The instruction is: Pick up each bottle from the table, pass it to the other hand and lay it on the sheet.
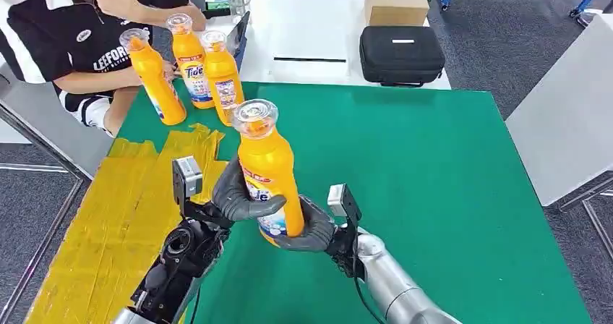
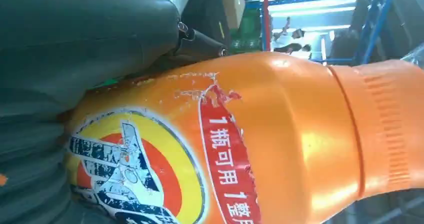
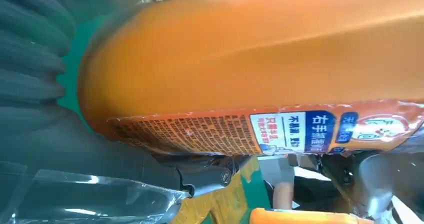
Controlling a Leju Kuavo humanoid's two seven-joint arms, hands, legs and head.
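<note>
An orange Tide bottle [image 1: 267, 168] with a clear cap stands upright in the air above the green table [image 1: 434, 194]. My left hand [image 1: 241, 197] wraps round its middle, and my right hand [image 1: 309, 230] grips its base from the other side. The left wrist view has the bottle [image 2: 280, 149] close up beside my left hand [image 2: 60, 59]. In the right wrist view the bottle [image 3: 250, 69] lies against my right hand [image 3: 30, 84]. The yellow sheet [image 1: 108, 215] lies on the table's left part. Three more orange bottles [image 1: 189, 60] stand at the far left.
A person in a black and white shirt [image 1: 65, 27] sits at the far left, close to the standing bottles. A black case [image 1: 401, 53] and a cardboard box [image 1: 395, 1] rest on the white table behind. A white surface [image 1: 571, 114] borders the right side.
</note>
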